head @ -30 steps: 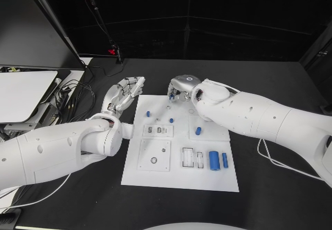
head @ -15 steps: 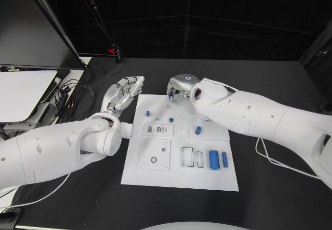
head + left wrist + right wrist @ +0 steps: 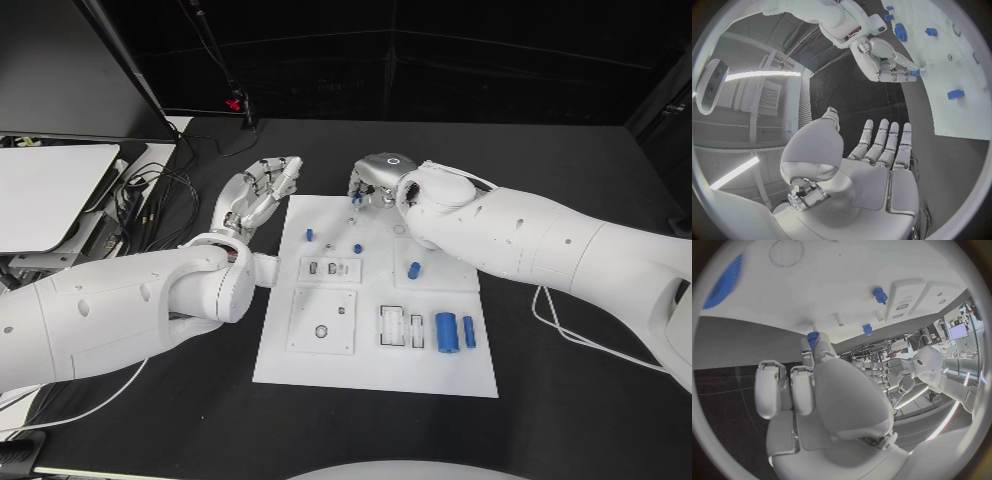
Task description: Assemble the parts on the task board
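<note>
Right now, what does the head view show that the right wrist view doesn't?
Head view alone: the whole task board with the large blue cylinders near its close end, and the left robot hand open beside the board's far left corner. Both: a small blue part pinched at the fingertips of the right robot hand at the board's far edge, and small blue pegs on the board.

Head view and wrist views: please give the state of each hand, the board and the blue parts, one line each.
Left hand: open, fingers straight, beside the board's far left corner.
Right hand: pinches a small blue part at the board's far edge.
Board: flat on the table.
Two blue cylinders: lying side by side.
</note>
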You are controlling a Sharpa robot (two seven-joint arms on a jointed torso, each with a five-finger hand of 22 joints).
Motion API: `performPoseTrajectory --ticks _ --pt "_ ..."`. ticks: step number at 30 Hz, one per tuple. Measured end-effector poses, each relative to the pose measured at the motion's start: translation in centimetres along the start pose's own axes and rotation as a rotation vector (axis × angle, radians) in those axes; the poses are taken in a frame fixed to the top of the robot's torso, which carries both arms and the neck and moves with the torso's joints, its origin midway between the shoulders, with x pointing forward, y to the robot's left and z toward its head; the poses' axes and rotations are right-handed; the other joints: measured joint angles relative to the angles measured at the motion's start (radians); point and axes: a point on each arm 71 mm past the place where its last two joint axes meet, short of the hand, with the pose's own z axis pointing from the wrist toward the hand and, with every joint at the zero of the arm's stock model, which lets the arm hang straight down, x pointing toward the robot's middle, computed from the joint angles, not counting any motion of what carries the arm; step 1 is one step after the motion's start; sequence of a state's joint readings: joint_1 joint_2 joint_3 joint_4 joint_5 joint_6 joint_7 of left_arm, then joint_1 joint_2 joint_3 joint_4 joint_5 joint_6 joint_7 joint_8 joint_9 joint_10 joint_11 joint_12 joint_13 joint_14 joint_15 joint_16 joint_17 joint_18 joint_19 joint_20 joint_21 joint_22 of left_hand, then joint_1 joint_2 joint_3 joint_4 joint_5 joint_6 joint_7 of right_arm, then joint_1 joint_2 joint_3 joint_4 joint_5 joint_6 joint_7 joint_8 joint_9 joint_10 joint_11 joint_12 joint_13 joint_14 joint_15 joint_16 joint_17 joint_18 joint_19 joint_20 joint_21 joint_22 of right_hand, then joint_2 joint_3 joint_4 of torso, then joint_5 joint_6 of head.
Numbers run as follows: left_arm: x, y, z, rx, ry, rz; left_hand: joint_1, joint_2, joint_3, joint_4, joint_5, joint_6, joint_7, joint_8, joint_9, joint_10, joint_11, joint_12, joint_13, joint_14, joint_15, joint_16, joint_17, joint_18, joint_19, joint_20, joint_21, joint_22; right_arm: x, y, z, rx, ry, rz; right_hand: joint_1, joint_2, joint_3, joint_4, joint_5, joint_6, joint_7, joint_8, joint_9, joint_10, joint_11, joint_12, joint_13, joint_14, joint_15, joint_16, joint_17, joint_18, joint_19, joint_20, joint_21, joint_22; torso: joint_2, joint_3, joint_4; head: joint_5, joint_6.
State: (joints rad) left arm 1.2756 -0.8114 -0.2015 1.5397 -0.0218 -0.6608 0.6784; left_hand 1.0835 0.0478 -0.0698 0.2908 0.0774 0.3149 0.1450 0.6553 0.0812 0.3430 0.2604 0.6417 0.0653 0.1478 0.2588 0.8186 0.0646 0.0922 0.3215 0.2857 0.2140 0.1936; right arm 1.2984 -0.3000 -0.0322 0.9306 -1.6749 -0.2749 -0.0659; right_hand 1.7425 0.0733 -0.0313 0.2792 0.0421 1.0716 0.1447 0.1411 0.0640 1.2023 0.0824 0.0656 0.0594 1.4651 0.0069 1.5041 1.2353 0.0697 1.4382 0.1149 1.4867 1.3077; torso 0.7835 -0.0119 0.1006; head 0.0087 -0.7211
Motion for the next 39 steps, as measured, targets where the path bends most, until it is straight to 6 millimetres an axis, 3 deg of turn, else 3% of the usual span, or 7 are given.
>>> performPoseTrajectory --ticks 30,39 --pt "-0.2 0.1 0.1 0.0 -0.004 0.004 0.005 0.005 0.0 0.0 0.0 0.0 0.0 0.0 -0.002 0.0 0.0 0.004 0.0 0.0 0.0 0.0 0.0 0.0 0.0 0.0 0.0 0.0 1.1 0.2 -0.3 0.004 0.052 0.011 -0.008 -0.007 0.002 0.004 0.002 -0.005 0.002 -0.008 0.002 -0.007 0.007 -0.002 0.0 0.0 0.0 -0.004 -0.013 0.0 -0.004 0.004 -0.004 0.0 0.0 -0.0006 -0.0006 -0.008 -0.005" --pt "-0.2 0.1 0.1 0.0 -0.005 0.004 0.005 0.005 0.0 0.0 0.004 0.0 0.0 0.0 -0.003 0.0 0.0 0.004 0.0 0.0 0.0 0.0 0.0 0.0 0.0 0.0 0.0 0.0 1.1 0.1 -0.3 0.014 0.066 0.012 -0.021 -0.02 0.002 0.004 0.004 -0.045 0.016 -0.041 0.001 -0.069 0.021 -0.005 0.0 0.001 0.013 -0.009 -0.031 0.0 -0.012 0.012 -0.008 0.0 0.0 -0.0006 0.0006 -0.01 -0.006"
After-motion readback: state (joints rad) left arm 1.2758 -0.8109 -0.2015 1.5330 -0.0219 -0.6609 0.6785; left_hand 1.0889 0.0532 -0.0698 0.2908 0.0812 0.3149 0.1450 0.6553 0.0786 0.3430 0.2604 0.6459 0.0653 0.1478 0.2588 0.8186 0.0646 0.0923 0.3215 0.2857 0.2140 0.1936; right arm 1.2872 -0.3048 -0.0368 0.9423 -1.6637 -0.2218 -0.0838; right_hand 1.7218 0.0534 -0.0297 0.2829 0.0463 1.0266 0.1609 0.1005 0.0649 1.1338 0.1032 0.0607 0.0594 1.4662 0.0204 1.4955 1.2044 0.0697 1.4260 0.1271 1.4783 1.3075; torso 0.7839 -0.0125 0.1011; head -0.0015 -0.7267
